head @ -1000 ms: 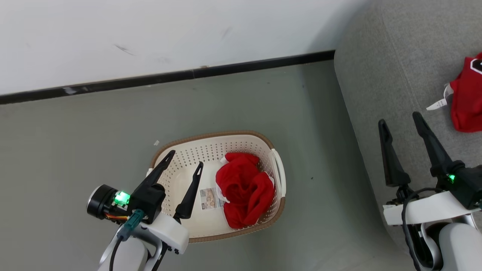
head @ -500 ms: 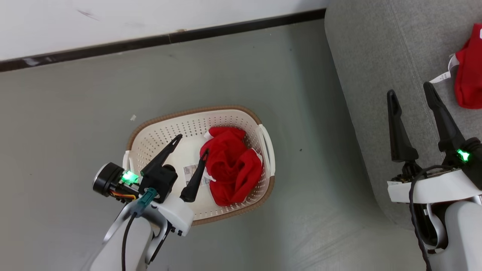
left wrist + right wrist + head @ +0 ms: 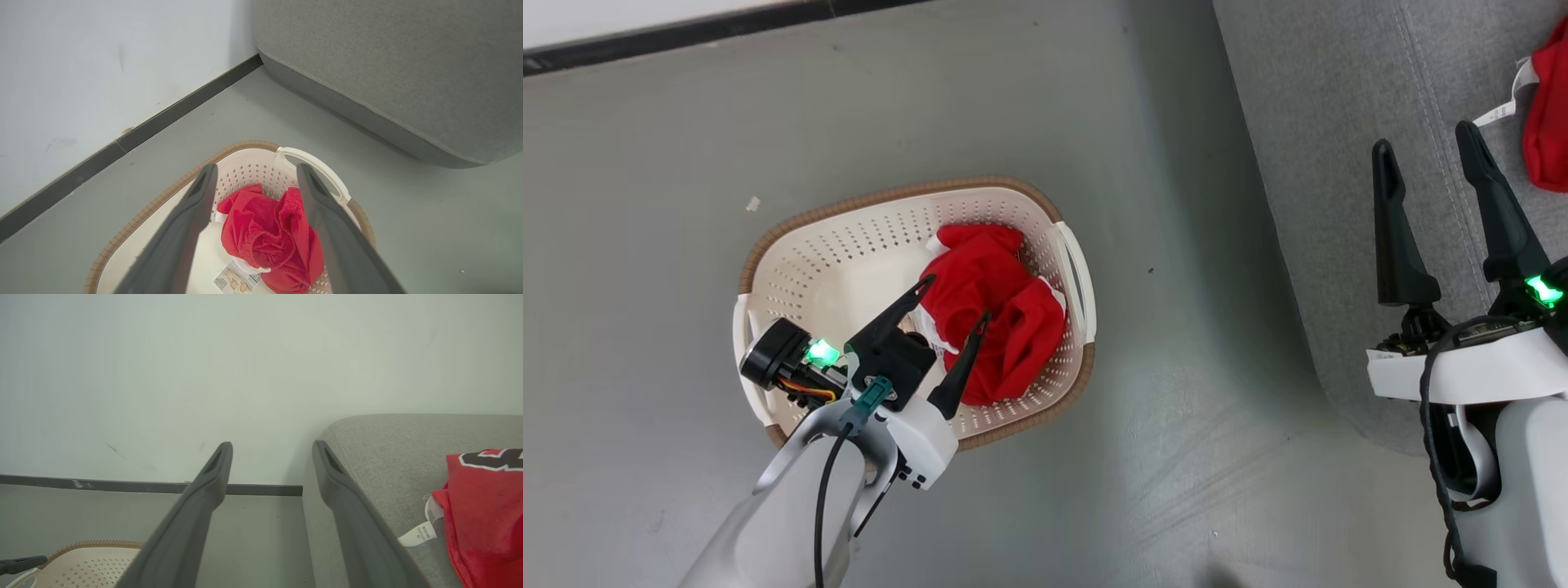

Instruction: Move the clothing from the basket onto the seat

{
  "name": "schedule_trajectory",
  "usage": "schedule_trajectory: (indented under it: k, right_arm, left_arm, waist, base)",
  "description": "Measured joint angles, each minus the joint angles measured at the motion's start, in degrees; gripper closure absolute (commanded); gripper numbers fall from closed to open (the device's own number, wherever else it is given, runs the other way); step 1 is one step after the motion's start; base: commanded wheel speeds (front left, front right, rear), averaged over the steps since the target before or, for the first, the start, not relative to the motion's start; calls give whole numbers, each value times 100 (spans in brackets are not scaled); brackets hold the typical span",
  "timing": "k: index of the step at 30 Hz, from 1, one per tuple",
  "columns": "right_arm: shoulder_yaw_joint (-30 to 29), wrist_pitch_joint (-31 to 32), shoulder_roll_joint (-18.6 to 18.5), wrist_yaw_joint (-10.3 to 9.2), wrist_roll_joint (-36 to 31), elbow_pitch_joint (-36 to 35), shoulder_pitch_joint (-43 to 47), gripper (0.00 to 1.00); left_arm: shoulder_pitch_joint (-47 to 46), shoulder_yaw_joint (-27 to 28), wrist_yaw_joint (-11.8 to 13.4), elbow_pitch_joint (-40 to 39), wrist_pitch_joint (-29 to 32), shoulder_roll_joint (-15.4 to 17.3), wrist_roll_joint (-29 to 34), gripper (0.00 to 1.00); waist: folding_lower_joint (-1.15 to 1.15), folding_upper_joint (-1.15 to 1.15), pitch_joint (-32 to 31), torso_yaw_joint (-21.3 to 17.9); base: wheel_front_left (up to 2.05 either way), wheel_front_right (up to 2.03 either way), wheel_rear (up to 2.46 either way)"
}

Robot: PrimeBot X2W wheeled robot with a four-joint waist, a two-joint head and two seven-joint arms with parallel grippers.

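Crumpled red, white-trimmed clothing (image 3: 1005, 286) lies mid-frame in the cream basket (image 3: 809, 245); left tool (image 3: 956, 297) above it and right tool (image 3: 1423, 137) both gape empty.

1. Jersey (image 3: 1550, 122) on the seat (image 3: 1339, 122): cut by the head view's right edge. You get only part of its number in the right wrist view.
2. Its white tag (image 3: 419, 534): print too small to read.
3. Basket (image 3: 792, 245): near rim covered by the left gripper (image 3: 956, 297) and its arm (image 3: 792, 506).
4. Label sticker (image 3: 229, 281): cut by the left wrist view's bottom edge, text illegible.
5. Red clothing (image 3: 269, 241) in the basket: bunched. You cannot tell one piece from several, nor whether the fingers (image 3: 179, 237) touch it.
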Motion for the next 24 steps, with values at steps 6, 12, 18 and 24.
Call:
schedule_trajectory:
  k: [6,12,18,24]
  right_arm:
    - [20,0,0,0,22,-18,-166,0]
    - [30,0,1,0,22,-53,-416,0]
    - [42,-1,1,0,37,-162,-632,0]
    - [58,0,1,0,78,-187,-733,0]
  left_arm:
    - [-219,-169,-135,323,59,42,158,0]
    - [-455,-346,-199,573,142,174,354,0]
    - [-684,-387,-241,823,151,186,443,0]
    - [-865,-449,-242,1046,151,169,511,0]
  waist:
    - [0,0,273,-120]
    - [0,0,531,-228]
    - [0,0,773,-324]
    - [0,0,997,-418]
  base:
    - [0,0,0]
    - [0,0,0]
    - [0,0,0]
    - [0,0,0]
